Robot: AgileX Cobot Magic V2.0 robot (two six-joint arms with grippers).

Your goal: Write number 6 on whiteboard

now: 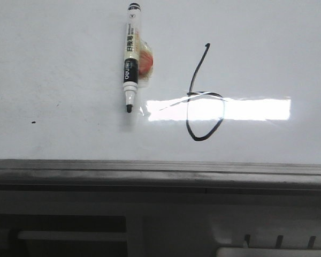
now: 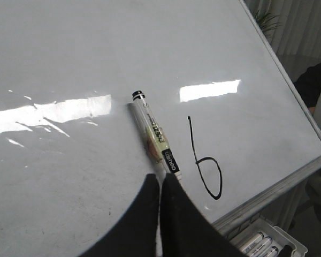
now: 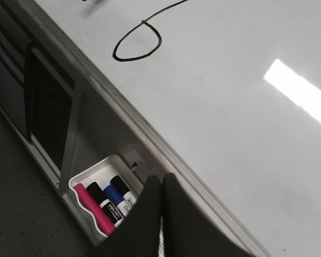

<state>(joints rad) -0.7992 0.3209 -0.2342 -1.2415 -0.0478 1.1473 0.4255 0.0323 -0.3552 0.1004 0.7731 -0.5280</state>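
A thin black number 6 [image 1: 201, 101] is drawn on the whiteboard [image 1: 53, 69], its loop across the light glare. It also shows in the left wrist view [image 2: 203, 166] and its loop in the right wrist view [image 3: 137, 43]. A black marker [image 1: 130, 59] lies uncapped on the board to the left of the 6, tip toward the frame; it shows in the left wrist view [image 2: 155, 134] too. My left gripper [image 2: 160, 182] is shut and empty, just short of the marker's tip end. My right gripper [image 3: 161, 184] is shut and empty, over the board's frame edge.
A tiny black dot [image 1: 33, 122] marks the board at the left. The grey metal frame [image 1: 160, 171] runs along the board's near edge. Below it a white tray [image 3: 88, 179] holds several markers, pink, black and blue.
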